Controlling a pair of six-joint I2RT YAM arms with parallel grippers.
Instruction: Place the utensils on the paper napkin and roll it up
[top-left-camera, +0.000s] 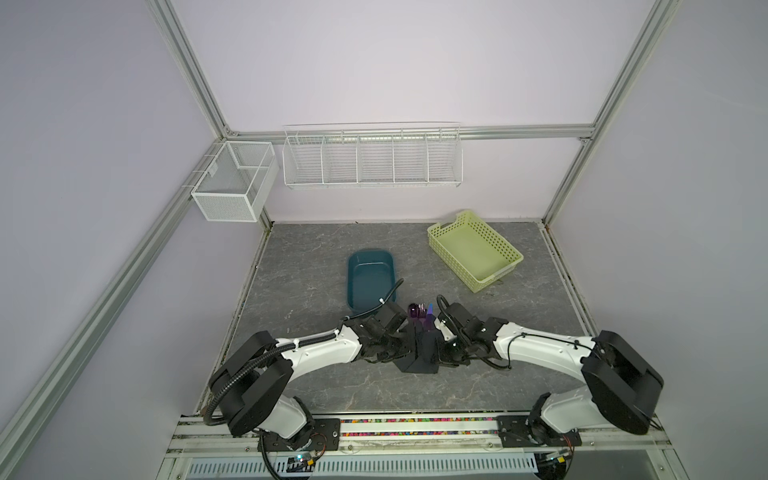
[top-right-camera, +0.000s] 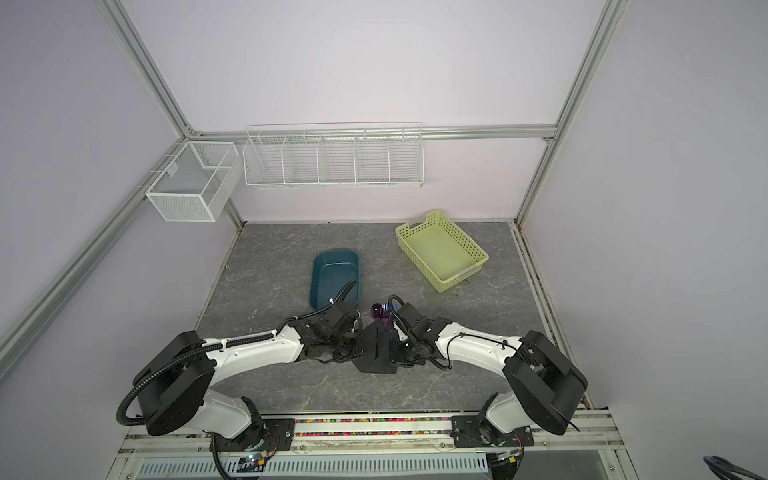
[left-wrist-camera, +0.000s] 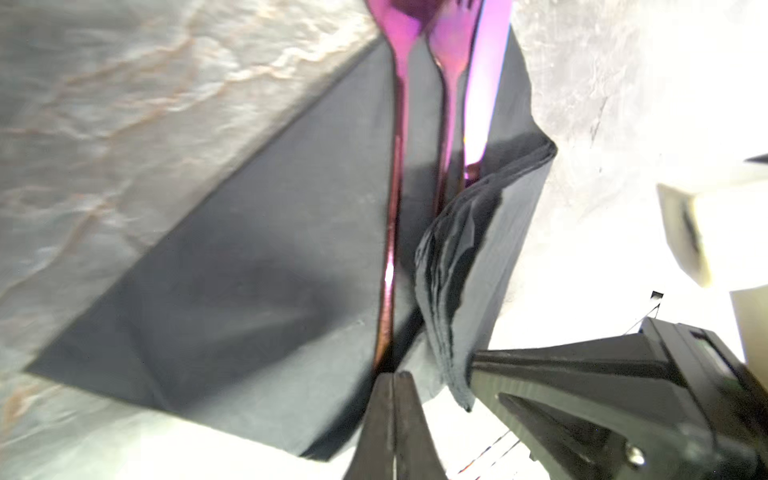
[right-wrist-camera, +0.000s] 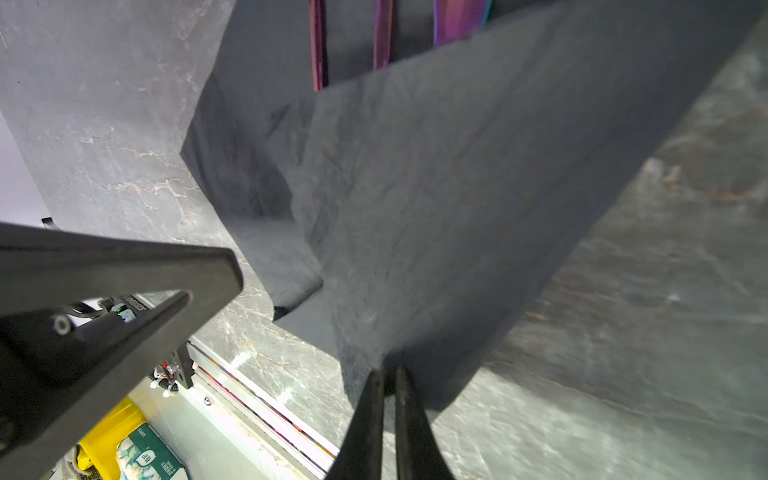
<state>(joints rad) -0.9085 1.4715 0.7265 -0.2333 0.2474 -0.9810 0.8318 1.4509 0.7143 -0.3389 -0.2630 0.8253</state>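
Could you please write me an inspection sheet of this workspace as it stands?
Surface: grey marbled tabletop, no spills seen.
Job's things: matte black paper napkin between the arms, one flap lifted over the iridescent purple spoon, fork and knife; their heads stick out beyond it.
Clutter: teal oval plastic tub and pale yellow-green perforated basket, both empty, apart from the napkin.
Grippers: left gripper shut by the handle ends, grip unclear; right gripper shut on the napkin flap.
Cables: black corrugated hose along the left arm; thin black cable arcs over the tub's near end.
Surroundings: white wire rack and white mesh box on the walls, both empty.
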